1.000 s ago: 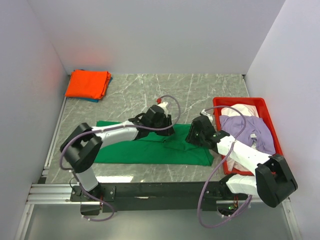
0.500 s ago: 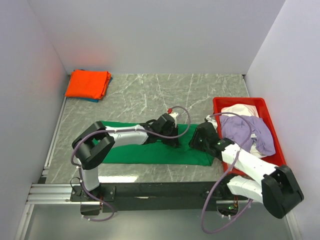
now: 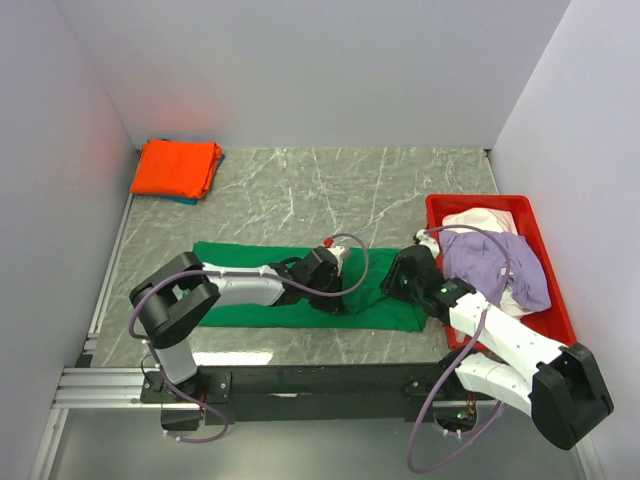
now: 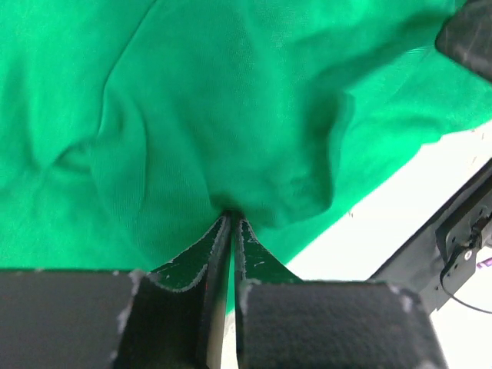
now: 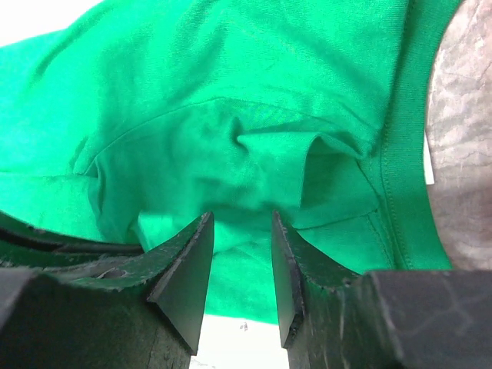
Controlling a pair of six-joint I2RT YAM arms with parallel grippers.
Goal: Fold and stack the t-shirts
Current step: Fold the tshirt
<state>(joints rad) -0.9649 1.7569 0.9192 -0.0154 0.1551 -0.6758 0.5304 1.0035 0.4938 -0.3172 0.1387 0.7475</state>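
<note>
While two folded shirts make a stack, the orange t-shirt on top with a blue one showing under it, well apart from the red tray at the opposite far corner of the bench, I judge the job under halfway. The lilac t-shirt and the white t-shirt lie crumpled inside the tray, untouched. The green t-shirt is the one in hand. It lies on the bench just beside the tray's near outer edge, narrowed to a long strip and not yet folded short.

Its long axis runs straight away from the tray, across in front of my bases, with one short end nearly touching the tray wall. A stitched band edges that end in my right wrist view; I cannot tell whether it is hem or neck.

My left tool is pinched tight on a ridge of the green cloth, a little away from the tray. My right tool stands with its fingers parted over the end nearest the tray, gripping nothing.
</note>
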